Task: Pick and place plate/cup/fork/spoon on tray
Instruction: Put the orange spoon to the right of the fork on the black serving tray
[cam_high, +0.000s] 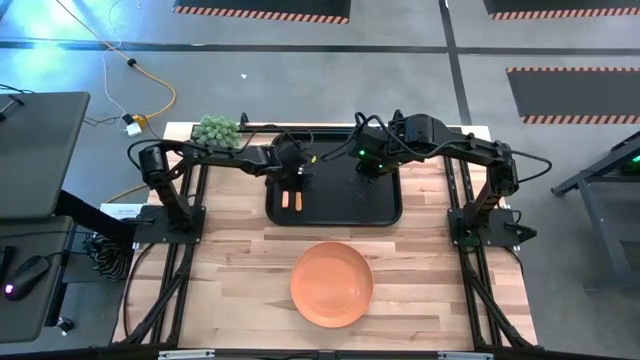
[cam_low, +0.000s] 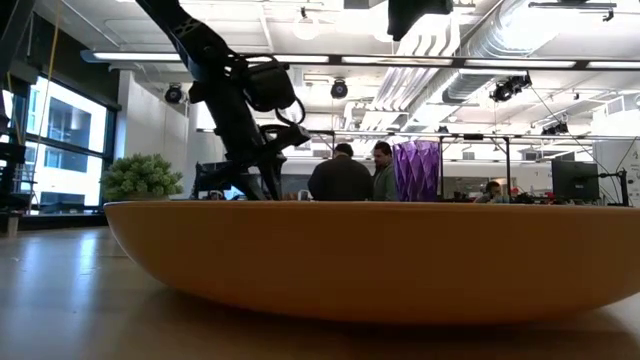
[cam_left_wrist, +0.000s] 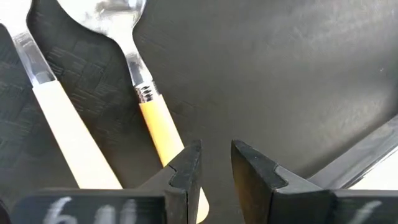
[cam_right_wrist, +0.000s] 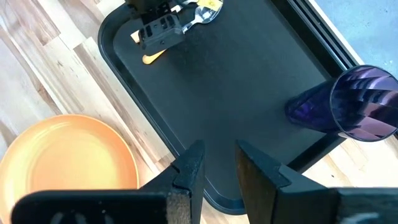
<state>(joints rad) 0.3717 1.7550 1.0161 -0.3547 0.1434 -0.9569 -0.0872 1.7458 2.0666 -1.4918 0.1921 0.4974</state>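
High view: the black tray sits at the far middle of the wooden surface, and the orange plate lies on the bare wood nearer the front edge, apart from the tray. On the tray's left part two light handles lie side by side under the left hand; from above they cannot be told apart.

The left wrist view settles that: the spoon, silver bowl and yellowish wooden handle, lies flat on the textured tray floor, and beside it lies a paler handle with a metal neck, the fork (its tines fall outside the picture). The left hand's fingers stand narrowly apart just above the end of the spoon's handle, holding nothing.

The right wrist view shows what the high view hides under the right arm: the purple cup stands upright inside the tray near its rim. The right hand hovers over the tray's edge, its fingers also narrowly parted and empty.

Low view: the plate's rim fills the foreground, the cup's top shows above it, and a small green plant stands at the far corner, with people in the room behind.
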